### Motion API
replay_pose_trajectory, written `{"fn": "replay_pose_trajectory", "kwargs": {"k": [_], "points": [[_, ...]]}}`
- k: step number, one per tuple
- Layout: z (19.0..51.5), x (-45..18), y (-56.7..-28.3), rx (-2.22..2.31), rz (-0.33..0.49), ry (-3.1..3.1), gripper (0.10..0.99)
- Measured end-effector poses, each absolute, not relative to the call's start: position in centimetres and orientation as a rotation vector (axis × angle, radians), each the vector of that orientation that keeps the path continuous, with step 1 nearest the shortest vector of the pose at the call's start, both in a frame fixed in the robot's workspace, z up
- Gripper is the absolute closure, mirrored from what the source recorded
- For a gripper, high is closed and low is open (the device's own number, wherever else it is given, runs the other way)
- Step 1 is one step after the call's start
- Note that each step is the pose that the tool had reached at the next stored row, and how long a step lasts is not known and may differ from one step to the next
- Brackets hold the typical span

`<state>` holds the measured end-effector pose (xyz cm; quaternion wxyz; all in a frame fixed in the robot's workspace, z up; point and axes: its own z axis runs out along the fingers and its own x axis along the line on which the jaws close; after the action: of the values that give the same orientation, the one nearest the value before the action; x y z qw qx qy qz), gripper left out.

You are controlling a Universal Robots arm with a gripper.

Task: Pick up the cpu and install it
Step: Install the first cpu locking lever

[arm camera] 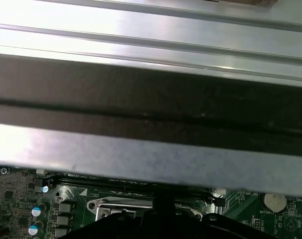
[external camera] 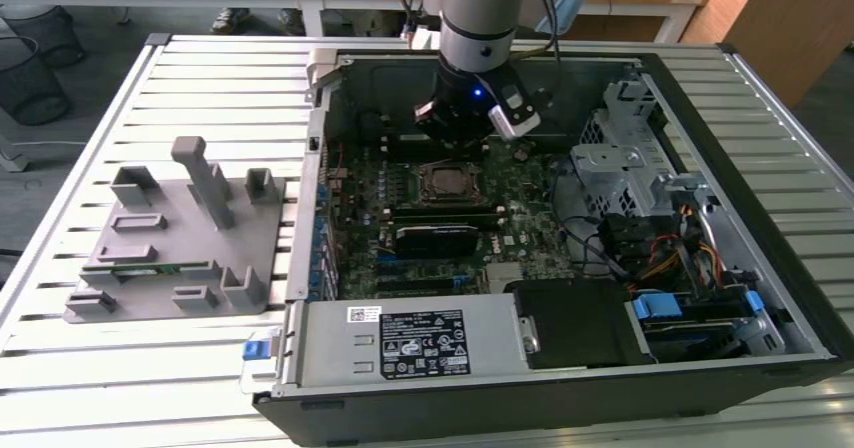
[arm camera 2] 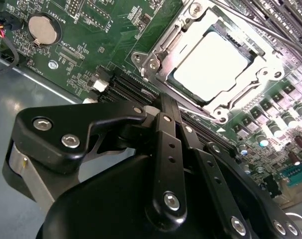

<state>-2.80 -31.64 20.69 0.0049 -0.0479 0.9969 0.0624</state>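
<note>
claw (arm camera 2: 167, 107) above socket, cpu (arm camera 2: 211, 62) seated flat

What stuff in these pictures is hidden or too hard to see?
- End effector, second wrist view: its tips are bunched together against the socket, so open or shut is unclear.
- Cpu, second wrist view: glare washes out its metal top.
- Socket, first wrist view: the end effector's dark body cuts off its lower part.
- Grey fixture, exterior view: the small part in its slot is too small to identify.
</note>
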Motion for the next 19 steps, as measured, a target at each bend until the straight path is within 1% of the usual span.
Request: {"fn": "replay_pose_trajectory", "kwargs": {"k": [19], "points": [[19.79, -2.66, -31.63, -0.150, 0.195, 3.123, 0.980]]}}
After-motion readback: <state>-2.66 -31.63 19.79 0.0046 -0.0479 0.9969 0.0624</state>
